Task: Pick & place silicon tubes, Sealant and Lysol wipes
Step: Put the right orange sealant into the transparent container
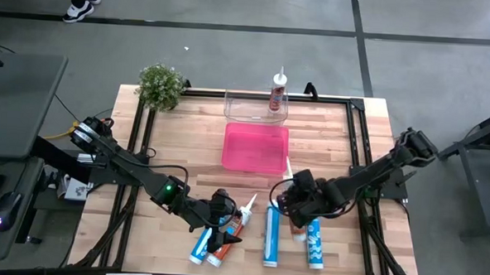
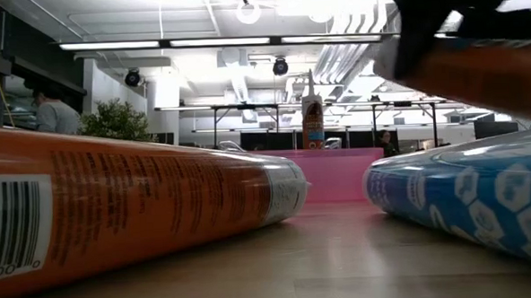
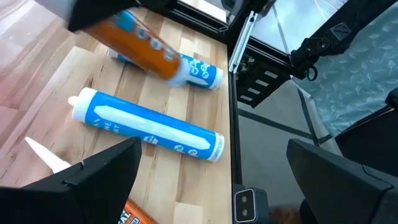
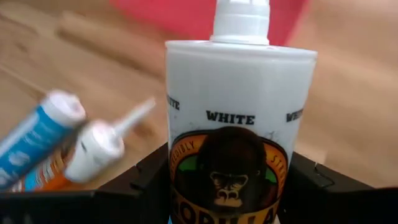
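My right gripper (image 1: 297,208) is shut on a white-and-orange Gorilla sealant tube (image 4: 239,124), lifted above the table near the pink tray (image 1: 255,148). My left gripper (image 1: 222,216) hangs open above an orange tube (image 1: 226,243) and a blue silicone tube (image 1: 199,248), touching neither. Two more blue tubes (image 1: 271,235) (image 1: 313,245) lie flat on the table. Another sealant tube (image 1: 278,92) stands upright in the clear bin (image 1: 256,106). The Lysol wipes are out of view. My right gripper pinches the sealant tube's round body (image 4: 183,180) between its two fingers, around the labelled middle. The fingers slant down from the table's right and lie across the tube. The tube is clear of the table (image 2: 504,71), with its white nozzle (image 4: 241,18) toward the pink tray.
A potted plant (image 1: 160,86) stands at the far left corner. Black frame rails (image 1: 357,134) run along the table's sides and far edge. Bare wood lies left of the pink tray. A person's feet (image 1: 81,6) show on the floor beyond the table.
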Robot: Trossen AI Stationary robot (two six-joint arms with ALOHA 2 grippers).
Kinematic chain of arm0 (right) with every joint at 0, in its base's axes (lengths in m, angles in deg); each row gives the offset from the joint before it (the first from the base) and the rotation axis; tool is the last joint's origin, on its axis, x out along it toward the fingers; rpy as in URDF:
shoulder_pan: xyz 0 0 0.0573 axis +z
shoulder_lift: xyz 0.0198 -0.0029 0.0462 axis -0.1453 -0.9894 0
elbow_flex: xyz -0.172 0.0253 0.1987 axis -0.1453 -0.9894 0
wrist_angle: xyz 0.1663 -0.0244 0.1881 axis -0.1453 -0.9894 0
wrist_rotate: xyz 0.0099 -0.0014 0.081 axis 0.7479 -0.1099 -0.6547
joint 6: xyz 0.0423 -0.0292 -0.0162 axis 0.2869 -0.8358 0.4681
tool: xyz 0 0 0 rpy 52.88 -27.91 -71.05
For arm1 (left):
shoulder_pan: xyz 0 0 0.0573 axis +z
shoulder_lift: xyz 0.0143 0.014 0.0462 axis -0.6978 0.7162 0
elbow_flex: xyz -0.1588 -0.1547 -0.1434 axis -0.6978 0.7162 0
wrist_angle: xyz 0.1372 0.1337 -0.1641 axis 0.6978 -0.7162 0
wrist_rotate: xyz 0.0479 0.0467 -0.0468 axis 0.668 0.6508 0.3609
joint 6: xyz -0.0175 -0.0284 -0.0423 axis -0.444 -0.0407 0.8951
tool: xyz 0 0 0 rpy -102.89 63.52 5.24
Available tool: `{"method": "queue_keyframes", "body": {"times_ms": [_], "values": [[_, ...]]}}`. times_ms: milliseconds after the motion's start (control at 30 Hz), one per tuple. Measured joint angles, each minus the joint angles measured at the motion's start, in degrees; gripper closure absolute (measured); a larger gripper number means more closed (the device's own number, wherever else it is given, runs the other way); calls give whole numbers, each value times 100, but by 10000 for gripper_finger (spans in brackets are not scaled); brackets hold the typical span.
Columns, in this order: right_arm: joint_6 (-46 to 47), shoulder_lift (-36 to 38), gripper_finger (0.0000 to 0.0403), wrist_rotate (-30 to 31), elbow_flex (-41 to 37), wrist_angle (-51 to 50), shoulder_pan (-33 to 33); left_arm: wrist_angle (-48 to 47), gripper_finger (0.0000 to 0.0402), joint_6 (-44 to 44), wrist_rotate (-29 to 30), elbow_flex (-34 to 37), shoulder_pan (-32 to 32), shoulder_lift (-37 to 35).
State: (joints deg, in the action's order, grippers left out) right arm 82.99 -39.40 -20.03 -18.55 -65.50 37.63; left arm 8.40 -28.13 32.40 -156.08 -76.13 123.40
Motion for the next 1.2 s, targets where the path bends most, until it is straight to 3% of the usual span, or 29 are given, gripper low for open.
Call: {"method": "queue_keyframes", "body": {"times_ms": [267, 533, 833, 1200], "values": [[-2369, 225, 200, 1946, 3, 1051, -503, 176, 5, -568, 57, 0, 49, 0], [-4941, 619, 200, 2336, 4, 2127, -1520, 233, 5, -602, 103, -2, 353, 0], [-7775, 724, 200, 1158, 11, 3904, -2861, 330, 5, -602, 107, -2, 832, 0], [-9004, 629, 200, -1006, 11, 5223, -4463, 758, 5, -606, 14, -2, 1437, 0]]}}
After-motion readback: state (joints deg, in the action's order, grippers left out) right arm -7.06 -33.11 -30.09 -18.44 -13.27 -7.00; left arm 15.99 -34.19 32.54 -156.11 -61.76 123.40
